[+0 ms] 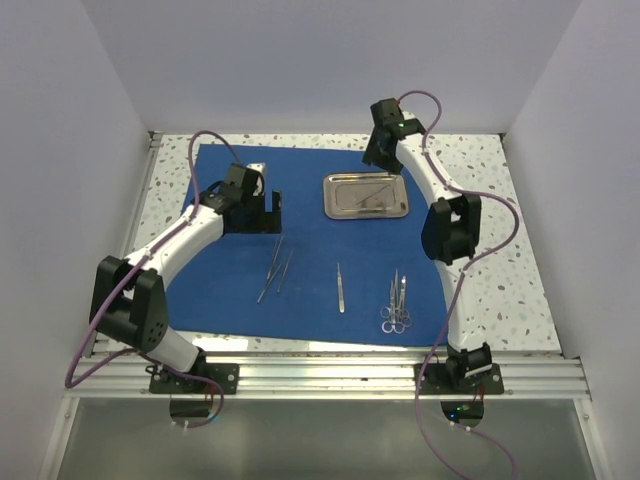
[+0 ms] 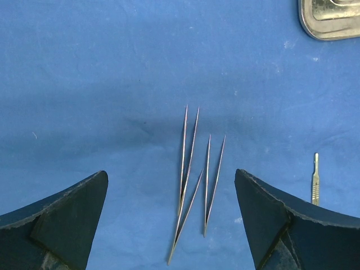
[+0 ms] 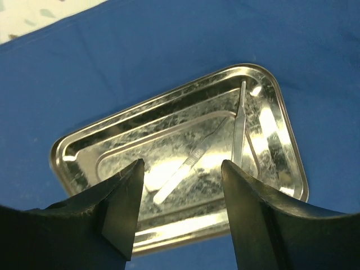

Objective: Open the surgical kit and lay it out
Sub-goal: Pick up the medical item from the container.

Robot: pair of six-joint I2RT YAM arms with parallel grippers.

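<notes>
Right end effector [image 3: 181, 164], jaws apart and empty, hangs over the steel tray [image 3: 129, 135]; the slim instrument [image 3: 192, 160] beneath runs seven-to-one o'clock.

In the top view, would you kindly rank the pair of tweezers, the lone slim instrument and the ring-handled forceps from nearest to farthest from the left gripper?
1. The pair of tweezers, lying just on the near side of the left gripper.
2. The lone slim instrument, further right, mid-table.
3. The ring-handled forceps, furthest right, clearly the farthest.
</notes>
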